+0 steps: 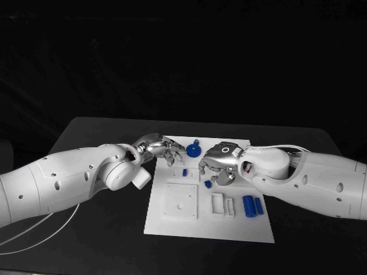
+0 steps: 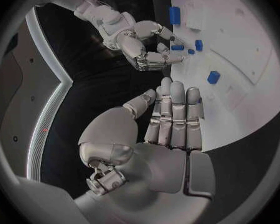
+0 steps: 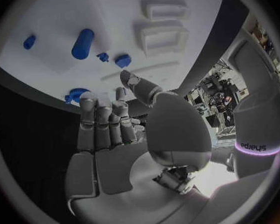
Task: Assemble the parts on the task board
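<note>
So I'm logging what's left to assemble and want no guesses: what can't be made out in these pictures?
- Head view: the right hand covers part of the task board; anything beneath is hidden.
- Small blue part: too small to identify.

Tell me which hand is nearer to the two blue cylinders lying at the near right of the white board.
The right hand. It hovers over the board just beyond the cylinders. The left hand is at the board's far left edge, clearly farther from them.
</note>
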